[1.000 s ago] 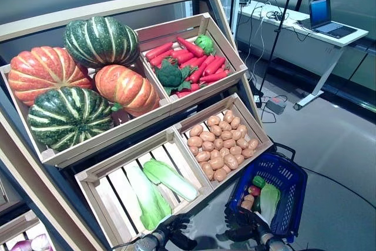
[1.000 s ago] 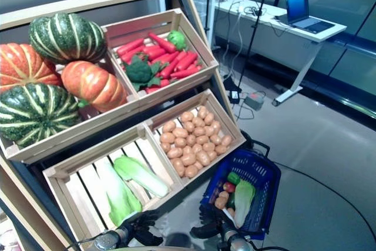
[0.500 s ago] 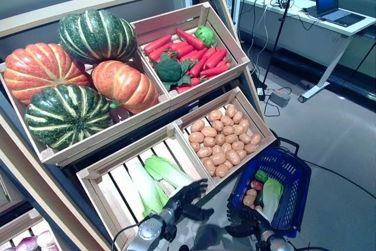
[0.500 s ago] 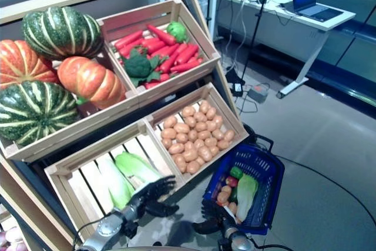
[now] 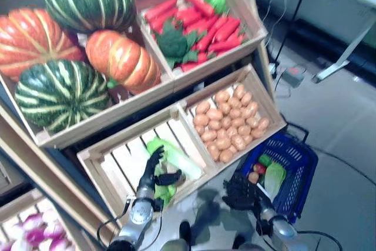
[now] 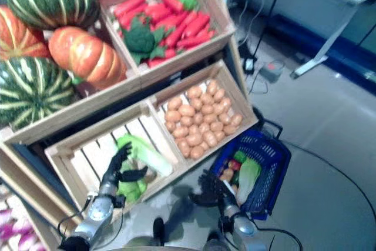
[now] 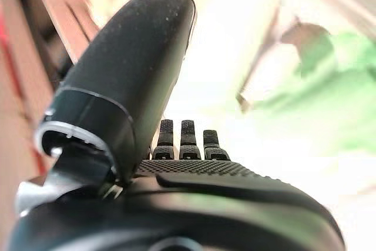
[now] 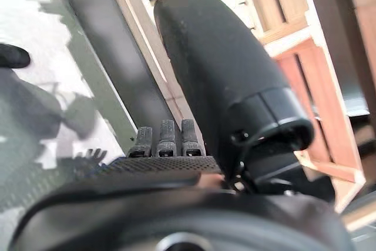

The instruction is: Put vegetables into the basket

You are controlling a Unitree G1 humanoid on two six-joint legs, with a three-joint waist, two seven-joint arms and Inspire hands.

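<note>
Over the lower-left crate [image 5: 97, 166] of a slanted wooden produce stand, the left hand [image 5: 154, 171] reaches in with fingers straight and thumb spread, holding nothing; its fingertips are at or just beside the pale-green cabbages [image 5: 176, 160] lying on the crate's slats, though contact cannot be confirmed. The left wrist view shows the same straight fingers [image 7: 185, 142] with a green blur past them. Lower right, the right hand [image 5: 238, 192] hangs over the grey floor [image 5: 346, 127] just beside the blue basket [image 5: 299, 174], fingers loosely spread and grasping nothing; the right wrist view shows its fingers [image 8: 161, 139] extended toward the stand's dark base. Inside the basket lie 1 pale-green cabbage [image 5: 274, 177], a green pepper [image 5: 265, 160], a red item and some potatoes [image 5: 254, 177]. Neighbouring the cabbage crate, the lower-right crate holds a heap of potatoes [image 5: 230, 123]. Upper crates carry 4 pumpkins [image 5: 59, 92], 2 green-striped and 2 orange, and red carrots [image 5: 202, 19] with broccoli [image 5: 174, 42].
</note>
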